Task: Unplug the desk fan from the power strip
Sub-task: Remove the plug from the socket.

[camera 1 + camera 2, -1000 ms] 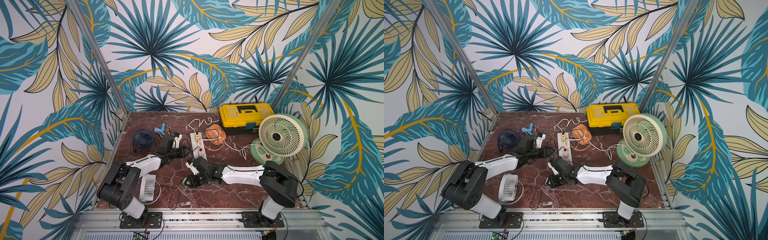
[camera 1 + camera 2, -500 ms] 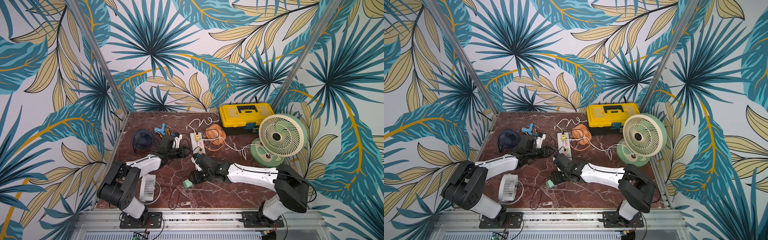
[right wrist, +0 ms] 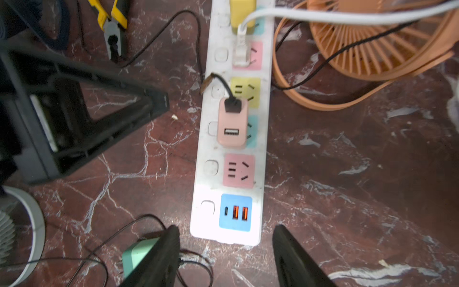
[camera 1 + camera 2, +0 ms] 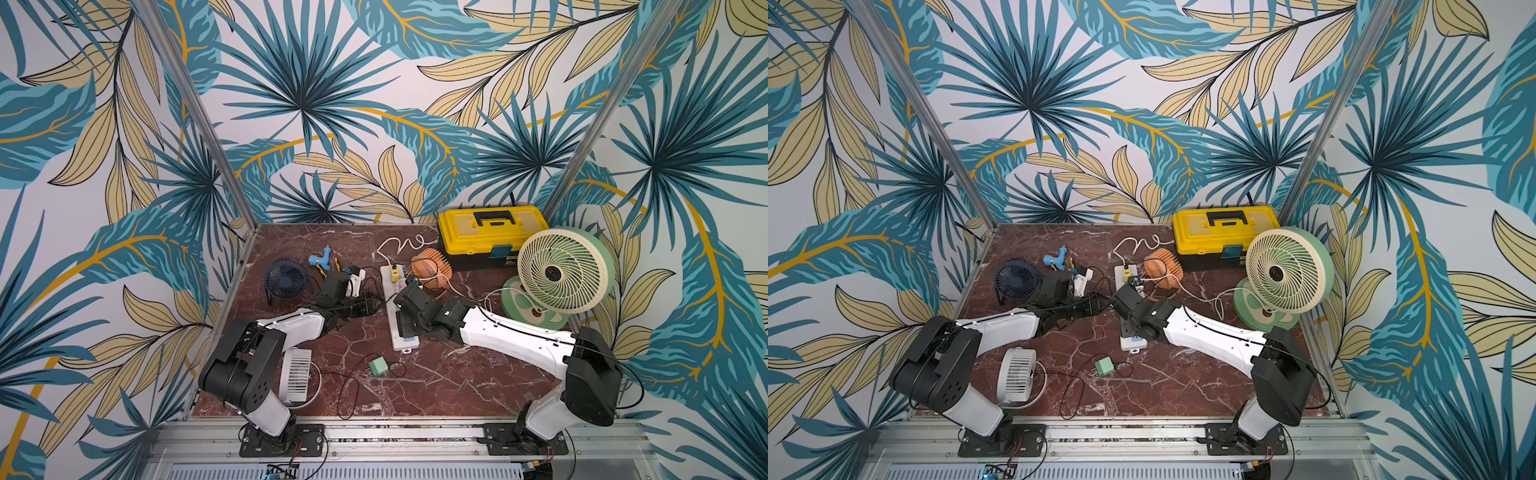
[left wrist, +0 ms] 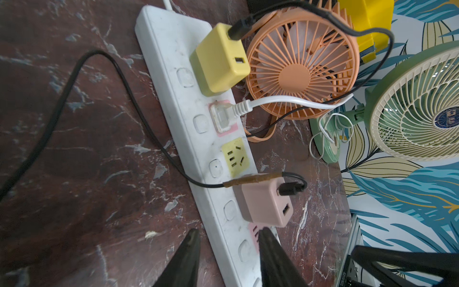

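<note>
The white power strip (image 4: 405, 343) (image 4: 1133, 341) (image 3: 206, 139) lies lengthwise mid-table. A yellow adapter (image 5: 219, 59), a white plug (image 5: 222, 116) and a pink adapter (image 5: 263, 201) sit in it. A green adapter (image 4: 377, 367) (image 4: 1104, 366) (image 3: 135, 253) lies loose on the table in front of it. Its thin black cord loops toward the white desk fan (image 4: 295, 374) (image 4: 1016, 376). My right gripper (image 3: 226, 227) (image 4: 404, 322) hovers open over the strip's near end, empty. My left gripper (image 5: 228, 232) (image 4: 370, 302) is open, one finger over the strip's pink socket, the other beside the strip.
An orange fan (image 4: 432, 272) stands right of the strip, with a large green fan (image 4: 561, 270) and a yellow toolbox (image 4: 490, 232) behind it. On the left are a navy fan (image 4: 286, 278), a blue tool (image 4: 320, 259) and pliers (image 3: 111, 22). Black cords trail across the front.
My right gripper opened and let go of the green adapter, which now lies on the table. It then moved back to the strip's near end. The left arm stayed put.
</note>
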Controlling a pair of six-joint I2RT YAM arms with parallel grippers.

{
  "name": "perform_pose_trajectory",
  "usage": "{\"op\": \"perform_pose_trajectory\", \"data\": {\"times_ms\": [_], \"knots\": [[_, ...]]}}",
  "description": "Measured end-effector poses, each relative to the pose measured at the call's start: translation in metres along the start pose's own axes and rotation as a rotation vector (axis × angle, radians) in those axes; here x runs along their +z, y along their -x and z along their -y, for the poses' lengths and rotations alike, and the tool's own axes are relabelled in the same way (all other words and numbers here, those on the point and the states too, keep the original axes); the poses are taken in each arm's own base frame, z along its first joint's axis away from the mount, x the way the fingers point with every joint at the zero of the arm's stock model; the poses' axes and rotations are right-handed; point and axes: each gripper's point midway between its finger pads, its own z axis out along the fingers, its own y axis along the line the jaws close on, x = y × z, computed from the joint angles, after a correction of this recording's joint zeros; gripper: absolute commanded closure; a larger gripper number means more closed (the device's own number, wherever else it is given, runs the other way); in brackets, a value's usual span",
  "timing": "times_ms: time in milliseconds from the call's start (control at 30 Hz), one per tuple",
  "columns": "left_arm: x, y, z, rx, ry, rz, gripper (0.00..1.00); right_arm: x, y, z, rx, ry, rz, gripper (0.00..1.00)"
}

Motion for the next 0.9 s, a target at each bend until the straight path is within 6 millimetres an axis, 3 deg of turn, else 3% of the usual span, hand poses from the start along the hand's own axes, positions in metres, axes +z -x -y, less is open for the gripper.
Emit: {"op": "perform_pose_trajectory", "data": {"times_ms": [300, 433, 600, 900], "knots": [[0.012, -0.014, -0.007, -0.033, 0.006, -0.047, 0.57, 0.039, 0.013, 0.01, 0.004, -0.074, -0.018, 0.39], [0.014, -0.016, -0.006, -0.033, 0.002, -0.051, 0.57, 0.053, 0.024, 0.003, -0.007, -0.07, -0.014, 0.4], [0.018, -0.017, -0.005, -0.032, -0.004, -0.06, 0.57, 0.066, 0.033, -0.006, -0.017, -0.064, -0.006, 0.45], [0.022, -0.022, -0.005, -0.032, -0.007, -0.072, 0.57, 0.078, 0.032, -0.003, -0.017, -0.08, -0.018, 0.54]]}}
